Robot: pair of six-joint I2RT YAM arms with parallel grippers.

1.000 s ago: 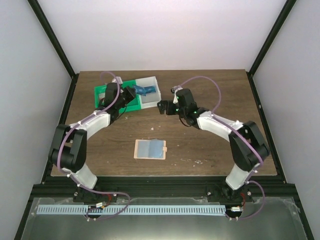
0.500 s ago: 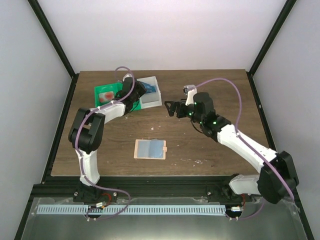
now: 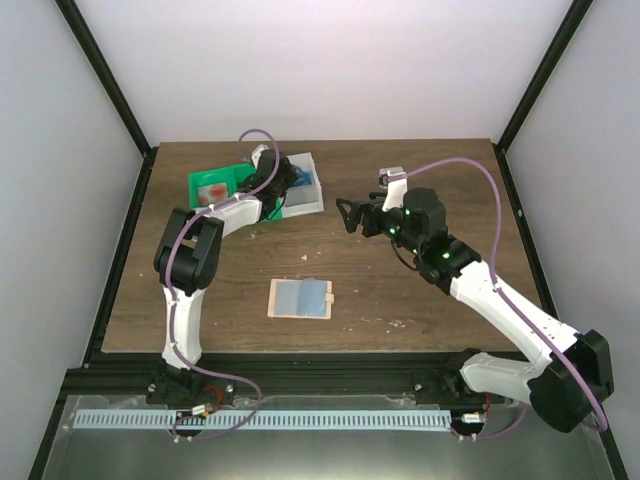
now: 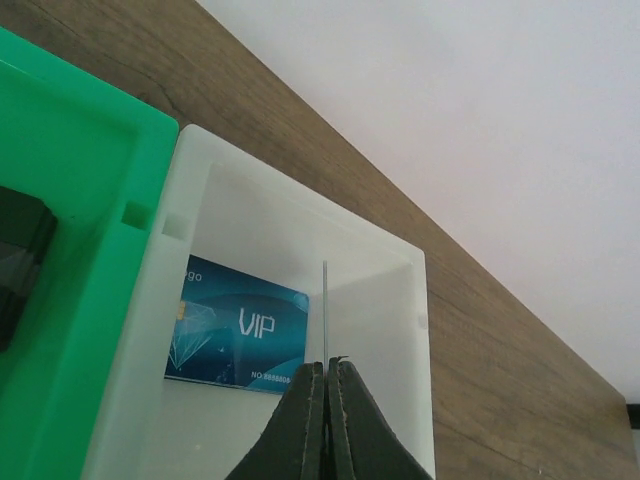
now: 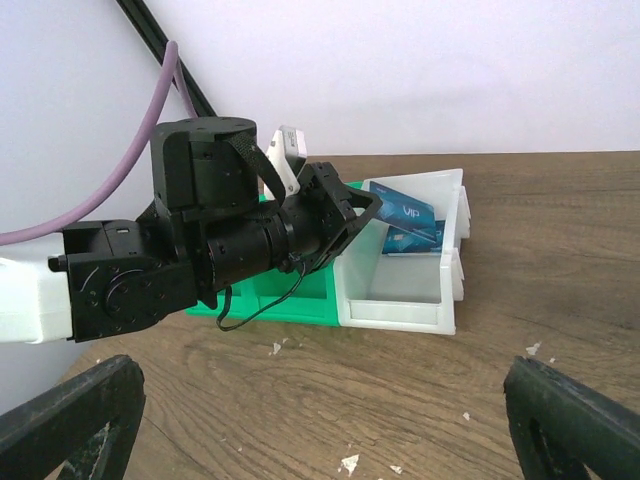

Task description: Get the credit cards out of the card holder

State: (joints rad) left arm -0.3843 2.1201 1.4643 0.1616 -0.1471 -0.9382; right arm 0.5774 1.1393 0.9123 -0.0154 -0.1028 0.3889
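Observation:
My left gripper (image 3: 290, 180) reaches over the white tray (image 3: 312, 205) and is shut on a blue credit card. That card shows edge-on in the left wrist view (image 4: 325, 300) and tilted above the tray in the right wrist view (image 5: 405, 208). Another blue card (image 4: 235, 335) lies flat in the white tray. A red card (image 3: 212, 192) lies in the green tray (image 3: 198, 178). The card holder (image 3: 300, 298) lies flat mid-table, grey-blue panel up. My right gripper (image 3: 345, 215) is open and empty, right of the trays, above the table. I can make out no dark card.
The green tray (image 5: 290, 305) and white tray (image 5: 400, 310) stand side by side at the back left of the wooden table. Small white crumbs (image 5: 350, 463) lie on the wood. Black frame posts and white walls close in the table.
My left arm has stretched back, carrying the blue card from the tray boundary to over the white tray. My right gripper has drifted slightly right, and its arm has swung out.

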